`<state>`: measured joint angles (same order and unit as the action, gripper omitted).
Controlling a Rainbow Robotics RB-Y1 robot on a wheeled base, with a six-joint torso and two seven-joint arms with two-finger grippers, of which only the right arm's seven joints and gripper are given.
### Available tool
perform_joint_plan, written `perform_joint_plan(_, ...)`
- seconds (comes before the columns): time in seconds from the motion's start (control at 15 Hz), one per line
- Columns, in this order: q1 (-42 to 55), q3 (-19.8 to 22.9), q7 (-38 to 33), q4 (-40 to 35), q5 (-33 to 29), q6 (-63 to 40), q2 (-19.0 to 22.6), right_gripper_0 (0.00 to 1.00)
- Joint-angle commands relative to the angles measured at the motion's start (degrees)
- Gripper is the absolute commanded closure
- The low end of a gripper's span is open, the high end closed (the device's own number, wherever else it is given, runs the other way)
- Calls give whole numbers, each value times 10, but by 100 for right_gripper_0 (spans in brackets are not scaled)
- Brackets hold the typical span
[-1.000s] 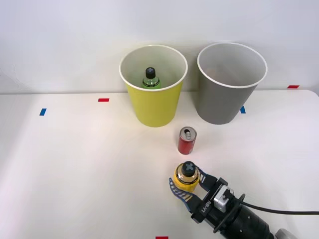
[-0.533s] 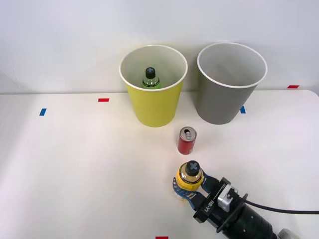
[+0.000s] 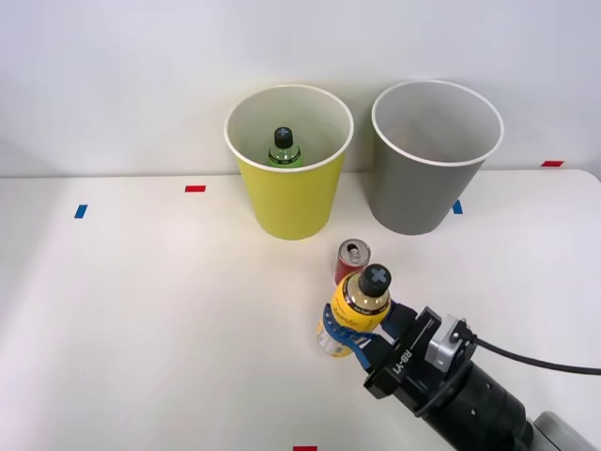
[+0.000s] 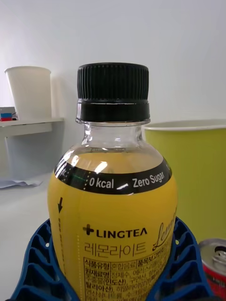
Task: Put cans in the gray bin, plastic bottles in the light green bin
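Observation:
My right gripper point(image 3: 350, 329) is shut on the yellow-label bottle point(image 3: 355, 308) with a black cap, holding it lifted off the table and tilted. In the right wrist view the same bottle point(image 4: 113, 207) sits between the blue ribbed fingers point(image 4: 33, 268). The red can point(image 3: 349, 256) stands upright just behind the held bottle, partly hidden by it; its top edge shows as the can point(image 4: 215, 270) in the wrist view. The light green bin point(image 3: 289, 199) holds a green bottle point(image 3: 284, 148) with a black cap. The gray bin point(image 3: 424, 193) stands to its right; no contents are visible inside.
The white table point(image 3: 141, 310) carries small tape marks: blue point(image 3: 81, 210), red point(image 3: 194, 188), red point(image 3: 552, 163) and red point(image 3: 304, 448) at the front edge. A white wall lies close behind the bins. A black cable point(image 3: 535, 361) trails from my wrist.
The gripper closed around the yellow-label bottle and raised it off the table, moving it up toward the can. The can and both bins have not moved.

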<state>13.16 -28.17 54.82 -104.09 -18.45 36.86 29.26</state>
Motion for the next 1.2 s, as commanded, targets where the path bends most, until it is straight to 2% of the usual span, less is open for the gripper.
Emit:
perform_joint_plan(0.07,0,-8,-13,-81,14,-92,1,100)
perform_joint_plan(0.27,-16,-15,-24,-139,39,-155,4,100)
perform_joint_plan(0.53,-102,-21,-38,-147,88,-210,-21,100)
perform_joint_plan(0.8,-197,-8,-38,-176,155,-339,-64,100)
perform_joint_plan(1.2,-316,29,-40,-181,165,-538,-152,100)
